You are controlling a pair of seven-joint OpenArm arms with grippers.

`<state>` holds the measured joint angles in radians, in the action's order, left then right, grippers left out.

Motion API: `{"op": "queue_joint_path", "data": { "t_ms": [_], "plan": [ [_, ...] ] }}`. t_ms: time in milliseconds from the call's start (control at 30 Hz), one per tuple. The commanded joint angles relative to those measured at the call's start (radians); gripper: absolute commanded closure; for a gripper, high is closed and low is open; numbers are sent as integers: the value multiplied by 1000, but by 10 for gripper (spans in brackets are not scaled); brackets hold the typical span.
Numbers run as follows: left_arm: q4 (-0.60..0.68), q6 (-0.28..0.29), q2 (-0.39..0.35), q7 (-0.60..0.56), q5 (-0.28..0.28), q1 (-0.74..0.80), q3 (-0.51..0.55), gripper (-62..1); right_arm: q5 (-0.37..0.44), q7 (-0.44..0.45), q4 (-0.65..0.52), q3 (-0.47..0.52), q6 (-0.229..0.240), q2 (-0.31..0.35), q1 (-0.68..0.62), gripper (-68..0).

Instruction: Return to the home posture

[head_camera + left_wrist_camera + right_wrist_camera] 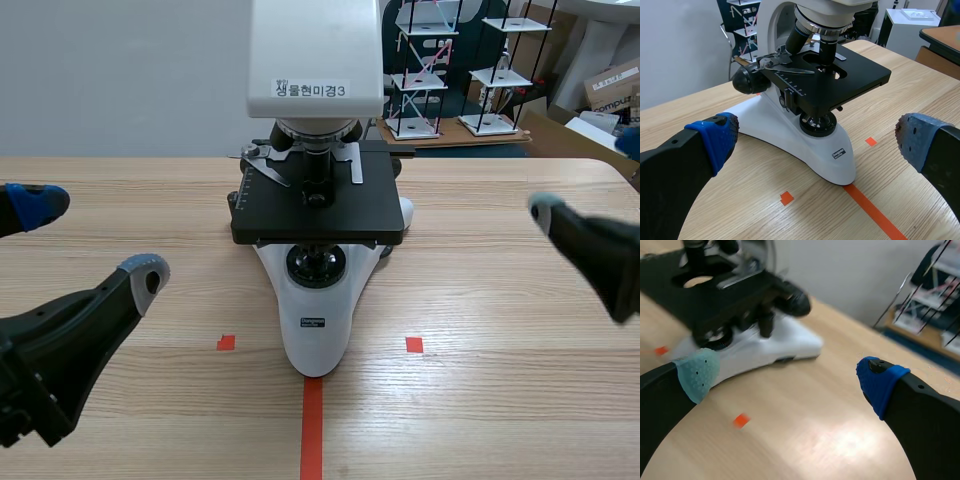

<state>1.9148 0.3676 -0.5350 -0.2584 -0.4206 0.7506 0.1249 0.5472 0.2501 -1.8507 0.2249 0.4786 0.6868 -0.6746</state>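
A white microscope (315, 320) with a black stage (318, 210) stands at the middle of the wooden table, its base on the red tape line. My left gripper (90, 240) hovers open, low at the left, with nothing between its fingers. In the left wrist view the left gripper (815, 142) is wide open and the microscope (810, 145) stands just ahead of it. My right gripper (590, 175) hangs open at the right, apart from the microscope. In the right wrist view the right gripper (788, 377) holds nothing, and the microscope (755, 347) lies ahead, off to one side.
Small red tape squares (226, 343) (414, 344) mark the table on either side of the base. Behind the table stand wire racks (425, 70) and a cardboard box (612, 85). The table's far edge (120, 158) runs along a pale wall.
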Motion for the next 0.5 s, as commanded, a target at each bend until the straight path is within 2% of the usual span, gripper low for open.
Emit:
{"op": "queue_joint_path", "data": {
  "t_ms": [0, 133, 200, 367, 467],
  "plan": [
    [13, 1, 0, -13, -10, -1, 0, -623, 34, 60, 8, 14, -4, 0, -35, -598],
    [13, 1, 0, -13, -10, -1, 0, -623, 33, 192, 8, 27, -3, 0, -193, -598],
    [13, 1, 0, -13, -10, -1, 0, -623, 24, 229, 2, 37, -3, -13, -245, -598],
    [13, 1, 0, -13, -10, -1, 0, -623, -47, 224, -53, 100, 3, -100, -288, -598],
    [13, 1, 0, -13, -10, -1, 0, -623, -54, 210, -94, 131, 32, -137, -295, -598]
  ]
}}
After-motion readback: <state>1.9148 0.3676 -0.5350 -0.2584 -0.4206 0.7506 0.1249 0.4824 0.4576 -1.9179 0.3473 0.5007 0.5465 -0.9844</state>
